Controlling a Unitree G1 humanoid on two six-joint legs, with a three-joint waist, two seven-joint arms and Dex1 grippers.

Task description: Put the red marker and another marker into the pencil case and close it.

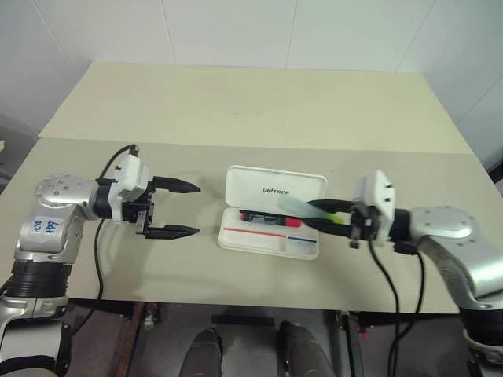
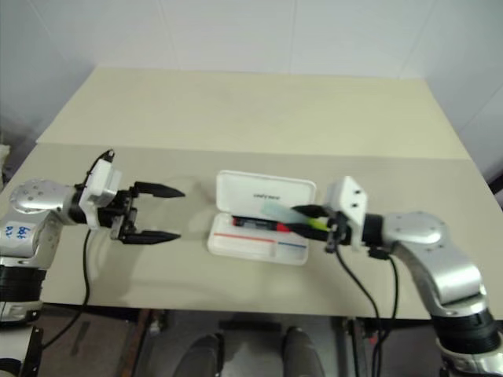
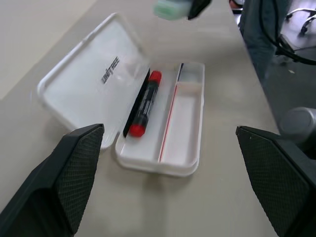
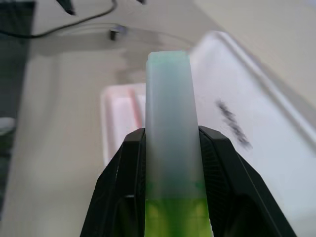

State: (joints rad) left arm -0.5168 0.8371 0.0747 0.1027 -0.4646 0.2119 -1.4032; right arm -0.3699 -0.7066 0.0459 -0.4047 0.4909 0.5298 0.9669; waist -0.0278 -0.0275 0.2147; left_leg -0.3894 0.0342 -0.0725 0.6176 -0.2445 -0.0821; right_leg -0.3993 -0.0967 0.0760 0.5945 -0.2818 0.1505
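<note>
White hard plastic pencil case [image 1: 271,236] open at desk [image 1: 236,110] middle, lid flat toward 12 o'clock. Slim red marker [image 1: 263,217] lies inside. Right end effector [image 1: 326,214] at 3 o'clock pinches chunky mint-green highlighter [image 1: 302,208] over case. Left end effector [image 1: 174,209] at 9 o'clock, fingers wide, holding nothing.

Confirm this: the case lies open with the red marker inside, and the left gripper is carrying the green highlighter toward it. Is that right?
Wrong arm. The right gripper carries the green highlighter, as the right wrist view shows. The left gripper is open and empty. The case is open with the red marker inside.
</note>
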